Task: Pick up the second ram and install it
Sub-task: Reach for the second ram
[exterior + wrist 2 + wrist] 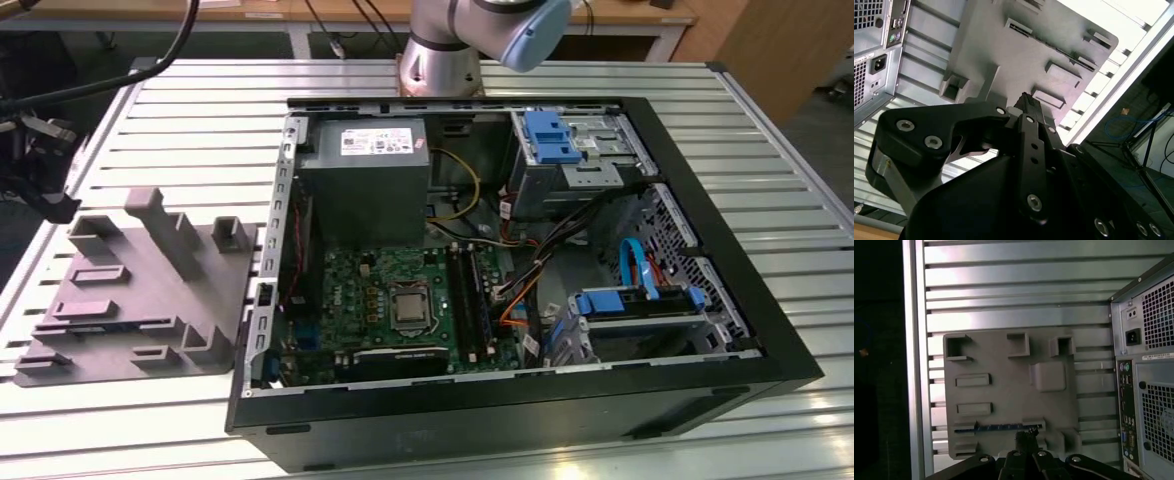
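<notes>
Claw [1024, 440] is clenched, tips pressed together with nothing between them, and it hangs above the grey tray [1004, 390] in the first wrist view. The tip lines up over the long slot where the ram [999, 427] lies, towards one end of the stick. The ram sits on edge in that slot, and a thin blue strip of it shows along the groove. It's in the tray and not in the claw's hold.

In the second wrist view the claw [1026, 102] comes to the same closed point, with the tray [1004, 50] beyond it and the case's rear panel [874, 45] off to one side.

Over to the exterior view: the tray [147, 300] lies flat on the slatted metal table [747, 150], in the left of the frame, just beside the open case [534, 400]. The case lies on its side, taking up the centre and right. Inside it, the motherboard [387, 290] is lower centre, the grey power supply [360, 185] above it, and blue drive brackets [547, 135] are at upper right. The arm's base [441, 55] stands at top centre, behind the case.
</notes>
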Motion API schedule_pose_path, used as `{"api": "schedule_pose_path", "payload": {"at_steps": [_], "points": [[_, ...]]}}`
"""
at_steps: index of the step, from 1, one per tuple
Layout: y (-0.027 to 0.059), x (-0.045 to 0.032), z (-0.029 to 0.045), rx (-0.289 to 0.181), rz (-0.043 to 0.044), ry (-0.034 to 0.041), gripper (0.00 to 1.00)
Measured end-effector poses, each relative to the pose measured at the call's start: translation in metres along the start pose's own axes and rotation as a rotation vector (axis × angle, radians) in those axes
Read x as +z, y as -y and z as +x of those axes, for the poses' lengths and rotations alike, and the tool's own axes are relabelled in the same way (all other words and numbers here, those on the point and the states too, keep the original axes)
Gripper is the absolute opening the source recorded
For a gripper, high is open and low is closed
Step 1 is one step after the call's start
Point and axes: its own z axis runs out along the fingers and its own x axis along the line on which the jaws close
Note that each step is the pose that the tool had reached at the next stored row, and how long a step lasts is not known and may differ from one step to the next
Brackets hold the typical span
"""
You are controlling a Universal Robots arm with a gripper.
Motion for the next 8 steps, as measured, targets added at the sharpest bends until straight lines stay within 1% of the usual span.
{"api": "schedule_pose_path", "payload": {"at_steps": [8], "points": [[0.0066, 0.0123, -0.0002, 0.000, 0.0006, -0.0063, 0.11]]}}
